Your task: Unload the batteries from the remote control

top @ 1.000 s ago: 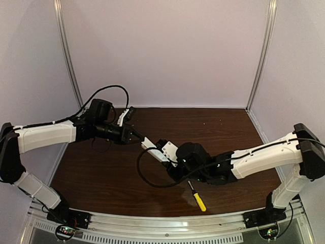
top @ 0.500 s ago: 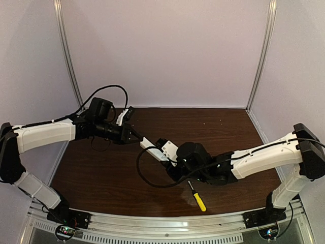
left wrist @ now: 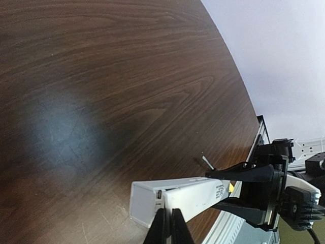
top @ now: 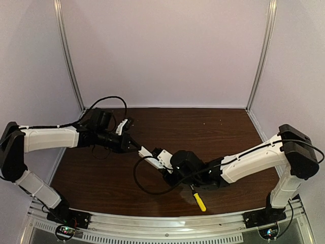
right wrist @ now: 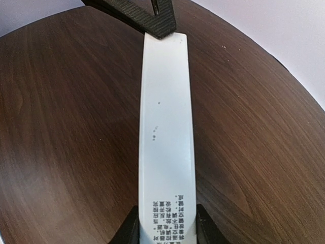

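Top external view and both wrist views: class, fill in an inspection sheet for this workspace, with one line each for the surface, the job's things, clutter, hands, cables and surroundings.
Surface: dark wood-grain table, no spills seen.
Job's things: white remote control, printed face toward the right wrist camera, held at both ends; batteries: nothing seen.
Clutter: yellow-handled screwdriver lying on the table near the front edge, beside the right arm.
Hands: left hand shut on one end of the remote control; right hand shut on the other end.
Cables: black cable looping over the table below the remote control.
Surroundings: plain lilac walls and metal corner posts.
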Robot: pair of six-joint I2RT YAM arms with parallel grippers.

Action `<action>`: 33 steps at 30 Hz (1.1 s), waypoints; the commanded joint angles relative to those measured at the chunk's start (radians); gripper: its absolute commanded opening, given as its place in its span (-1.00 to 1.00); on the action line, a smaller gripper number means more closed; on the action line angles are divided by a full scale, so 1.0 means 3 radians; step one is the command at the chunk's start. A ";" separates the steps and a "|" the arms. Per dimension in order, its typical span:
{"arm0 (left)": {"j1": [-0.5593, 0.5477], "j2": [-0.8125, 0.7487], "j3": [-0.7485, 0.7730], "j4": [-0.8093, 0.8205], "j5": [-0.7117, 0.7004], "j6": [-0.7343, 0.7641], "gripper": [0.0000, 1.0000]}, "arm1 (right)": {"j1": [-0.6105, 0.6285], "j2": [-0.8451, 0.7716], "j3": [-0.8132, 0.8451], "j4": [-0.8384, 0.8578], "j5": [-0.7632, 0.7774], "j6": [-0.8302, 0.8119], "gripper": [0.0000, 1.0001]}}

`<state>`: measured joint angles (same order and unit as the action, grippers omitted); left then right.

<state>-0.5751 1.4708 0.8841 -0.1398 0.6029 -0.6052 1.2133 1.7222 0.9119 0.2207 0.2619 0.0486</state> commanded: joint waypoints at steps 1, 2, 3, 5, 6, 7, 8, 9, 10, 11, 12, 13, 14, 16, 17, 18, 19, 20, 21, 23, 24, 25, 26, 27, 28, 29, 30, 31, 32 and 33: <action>0.0056 0.0093 -0.0214 0.0206 -0.0121 -0.0005 -1.00 | -0.0024 0.0106 0.0046 0.0068 0.0131 0.0058 -1.00; 0.0056 0.0108 -0.0261 0.0261 -0.0111 -0.0016 -1.00 | -0.0023 0.0128 0.0053 0.0073 0.0126 0.0062 -1.00; 0.0056 0.0130 -0.0299 0.0323 -0.0100 -0.0032 -1.00 | -0.0021 0.0150 0.0050 0.0083 0.0124 0.0067 -1.00; 0.0056 0.0180 -0.0369 0.0432 -0.0063 -0.0066 -1.00 | -0.0024 0.0190 0.0044 0.0109 0.0119 0.0079 -1.00; 0.0056 0.0206 -0.0397 0.0519 -0.0050 -0.0081 -1.00 | -0.0021 0.0208 0.0040 0.0116 0.0119 0.0087 -1.00; 0.0057 0.0233 -0.0425 0.0577 -0.0043 -0.0090 -1.00 | -0.0024 0.0228 0.0043 0.0125 0.0113 0.0088 -1.00; 0.0056 0.0262 -0.0437 0.0611 -0.0040 -0.0096 -1.00 | -0.0024 0.0249 0.0040 0.0128 0.0114 0.0094 -1.00; 0.0056 0.0293 -0.0443 0.0625 -0.0041 -0.0104 -1.00 | -0.0024 0.0263 0.0036 0.0132 0.0108 0.0098 -1.00; 0.0056 0.0326 -0.0447 0.0634 -0.0045 -0.0105 -1.00 | -0.0023 0.0280 0.0036 0.0139 0.0110 0.0099 -1.00; 0.0056 0.0359 -0.0454 0.0650 -0.0053 -0.0109 -1.00 | -0.0023 0.0293 0.0031 0.0156 0.0113 0.0102 -1.00; 0.0056 0.0390 -0.0465 0.0665 -0.0056 -0.0114 -1.00 | -0.0020 0.0311 0.0029 0.0168 0.0114 0.0102 -1.00; 0.0056 0.0417 -0.0471 0.0688 -0.0056 -0.0111 -1.00 | -0.0025 0.0336 0.0028 0.0174 0.0111 0.0104 -1.00; 0.0056 0.0449 -0.0483 0.0704 -0.0060 -0.0112 -1.00 | -0.0021 0.0355 0.0035 0.0176 0.0103 0.0099 -1.00; 0.0056 0.0505 -0.0513 0.0756 -0.0063 -0.0119 -1.00 | -0.0023 0.0403 0.0045 0.0194 0.0090 0.0102 -0.99; 0.0056 0.0531 -0.0528 0.0797 -0.0063 -0.0128 -1.00 | -0.0024 0.0429 0.0051 0.0203 0.0086 0.0099 -0.97; 0.0056 0.0564 -0.0544 0.0829 -0.0060 -0.0131 -1.00 | -0.0023 0.0453 0.0055 0.0217 0.0081 0.0101 -0.94; 0.0056 0.0576 -0.0557 0.0852 -0.0059 -0.0137 -1.00 | -0.0022 0.0473 0.0058 0.0237 0.0069 0.0106 -0.91; 0.0056 0.0596 -0.0570 0.0872 -0.0057 -0.0137 -1.00 | -0.0024 0.0496 0.0059 0.0248 0.0060 0.0107 -0.87; 0.0056 0.0612 -0.0578 0.0897 -0.0059 -0.0138 -1.00 | -0.0026 0.0517 0.0056 0.0261 0.0048 0.0105 -0.84; 0.0056 0.0653 -0.0591 0.0922 -0.0057 -0.0135 -1.00 | -0.0026 0.0548 0.0059 0.0279 0.0026 0.0104 -0.77; 0.0056 0.0667 -0.0601 0.0935 -0.0058 -0.0131 -1.00 | -0.0027 0.0564 0.0063 0.0285 0.0017 0.0101 -0.75; 0.0056 0.0684 -0.0607 0.0950 -0.0061 -0.0127 -1.00 | -0.0030 0.0583 0.0064 0.0283 0.0009 0.0100 -0.70; 0.0056 0.0697 -0.0610 0.0953 -0.0062 -0.0125 -1.00 | -0.0031 0.0598 0.0061 0.0290 0.0002 0.0107 -0.65; 0.0056 0.0712 -0.0610 0.0956 -0.0062 -0.0124 -1.00 | -0.0030 0.0602 0.0064 0.0292 -0.0005 0.0107 -0.61; 0.0056 0.0725 -0.0613 0.0960 -0.0060 -0.0119 -1.00 | -0.0035 0.0610 0.0064 0.0286 -0.0017 0.0113 -0.52; 0.0056 0.0733 -0.0617 0.0969 -0.0055 -0.0121 -1.00 | -0.0039 0.0610 0.0060 0.0291 -0.0027 0.0119 -0.43; 0.0056 0.0738 -0.0620 0.0974 -0.0052 -0.0120 -1.00 | -0.0045 0.0611 0.0055 0.0288 -0.0044 0.0124 -0.32; 0.0056 0.0739 -0.0620 0.0977 -0.0048 -0.0118 -1.00 | -0.0041 0.0603 0.0051 0.0283 -0.0062 0.0131 -0.19; 0.0056 0.0738 -0.0620 0.0977 -0.0043 -0.0120 -1.00 | -0.0048 0.0594 0.0043 0.0288 -0.0065 0.0138 -0.07; 0.0056 0.0737 -0.0620 0.0974 -0.0041 -0.0119 -1.00 | -0.0049 0.0580 0.0035 0.0291 -0.0072 0.0148 0.02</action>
<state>-0.5682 1.6718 0.7181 0.1566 0.6144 -0.6537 1.2114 1.9030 0.9119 0.2665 0.2264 0.0685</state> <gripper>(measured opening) 0.031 0.443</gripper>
